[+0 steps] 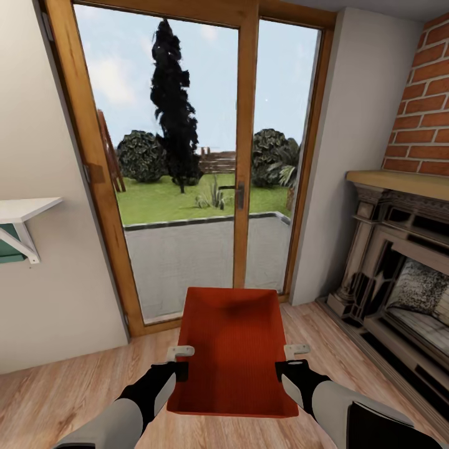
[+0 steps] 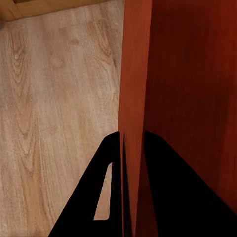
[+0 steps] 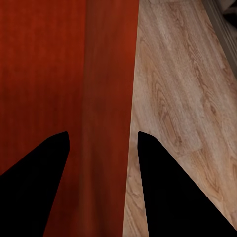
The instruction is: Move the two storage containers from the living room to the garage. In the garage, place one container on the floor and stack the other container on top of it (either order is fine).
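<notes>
One orange-red storage container (image 1: 234,349), held level above the light wood plank floor (image 1: 75,386) before the glass doors (image 1: 187,162), is clamped on its side walls between the left gripper (image 1: 181,360) and the right gripper (image 1: 288,358), each straddling one wall.

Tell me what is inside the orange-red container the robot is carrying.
The storage container looks empty: its ribbed inner bottom and sloped walls show bare. The strip just behind its near wall is hidden.
</notes>
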Controlling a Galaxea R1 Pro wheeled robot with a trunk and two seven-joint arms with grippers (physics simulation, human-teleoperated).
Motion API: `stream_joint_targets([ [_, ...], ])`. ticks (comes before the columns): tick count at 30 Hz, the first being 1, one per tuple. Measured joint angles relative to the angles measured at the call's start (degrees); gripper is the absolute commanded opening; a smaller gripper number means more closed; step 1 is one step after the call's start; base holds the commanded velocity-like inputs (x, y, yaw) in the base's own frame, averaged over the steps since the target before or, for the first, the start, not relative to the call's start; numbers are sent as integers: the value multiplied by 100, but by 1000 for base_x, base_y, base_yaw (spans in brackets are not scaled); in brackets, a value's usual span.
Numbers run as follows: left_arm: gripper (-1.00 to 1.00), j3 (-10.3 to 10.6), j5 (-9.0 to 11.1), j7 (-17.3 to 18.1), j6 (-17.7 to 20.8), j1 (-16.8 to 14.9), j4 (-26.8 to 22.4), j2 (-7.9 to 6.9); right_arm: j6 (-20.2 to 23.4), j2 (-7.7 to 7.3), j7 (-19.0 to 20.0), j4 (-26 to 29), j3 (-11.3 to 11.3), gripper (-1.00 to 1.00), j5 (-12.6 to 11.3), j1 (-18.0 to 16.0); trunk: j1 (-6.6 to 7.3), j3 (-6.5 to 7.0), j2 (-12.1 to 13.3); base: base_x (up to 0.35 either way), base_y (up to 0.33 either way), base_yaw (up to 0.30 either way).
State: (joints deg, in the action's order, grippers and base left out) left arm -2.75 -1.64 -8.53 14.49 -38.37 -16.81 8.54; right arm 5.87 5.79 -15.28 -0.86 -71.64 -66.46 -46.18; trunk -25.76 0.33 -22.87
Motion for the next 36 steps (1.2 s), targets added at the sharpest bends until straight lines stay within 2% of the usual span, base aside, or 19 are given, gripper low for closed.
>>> stream_joint_targets([
  [14, -100, -5, -2, 2, 0, 2, -1, 0, 2, 0, 0, 1, -1, -100, 1, 0, 0, 0, 0, 83, -1, 0],
  [27, -100, -5, 6, -3, 0, 4, 0, 2, 7, -3, 2, 3, -2, -100, 4, 0, -1, 0, 2, -128, -201, 0],
  [36, -100, -1, 5, -11, 2, 1, 0, 6, 7, -7, 1, 6, -4, -100, -3, 0, 0, 0, 0, -5, -11, 77],
])
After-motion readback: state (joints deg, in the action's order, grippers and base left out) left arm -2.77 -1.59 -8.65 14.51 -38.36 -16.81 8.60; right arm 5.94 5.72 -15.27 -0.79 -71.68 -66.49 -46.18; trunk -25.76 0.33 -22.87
